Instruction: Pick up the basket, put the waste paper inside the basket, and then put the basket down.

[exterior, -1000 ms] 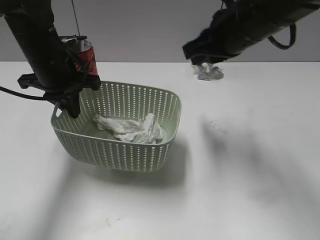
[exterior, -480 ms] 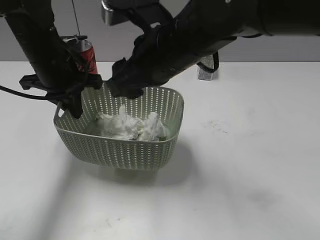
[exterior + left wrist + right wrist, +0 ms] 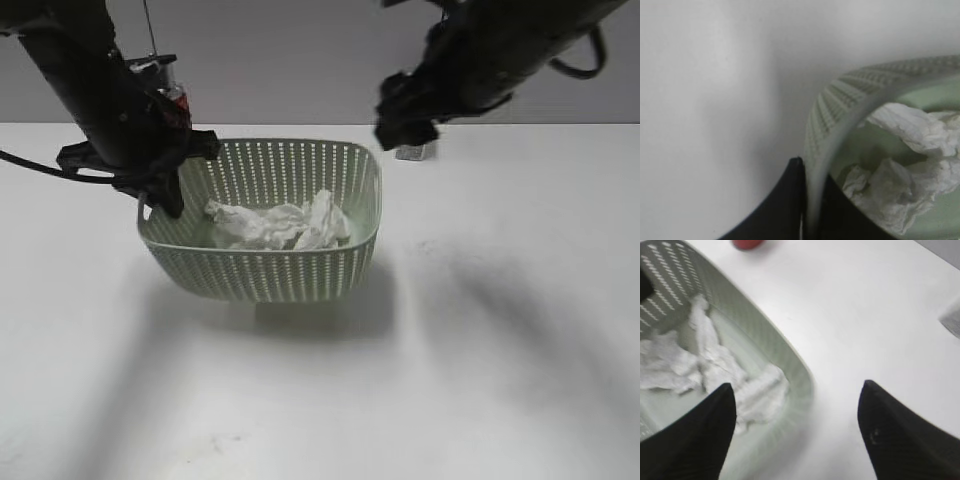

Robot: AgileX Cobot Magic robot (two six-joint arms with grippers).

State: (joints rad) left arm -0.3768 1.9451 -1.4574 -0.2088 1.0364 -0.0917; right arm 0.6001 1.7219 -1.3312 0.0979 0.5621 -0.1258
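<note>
While the left gripper [image 3: 163, 195] pinches the basket [image 3: 290, 270] by its left rim, lifted clear of the white table [image 3: 500, 380] above its shadow, the waste paper [image 3: 280, 225] lies inside it — crumpled white wads. Right gripper [image 3: 795, 435] — fingers spread wide, empty, above the basket's right edge.

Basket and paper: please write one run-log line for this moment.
left gripper: shut on basket rim | waste paper: in basket | right gripper: open, empty
</note>
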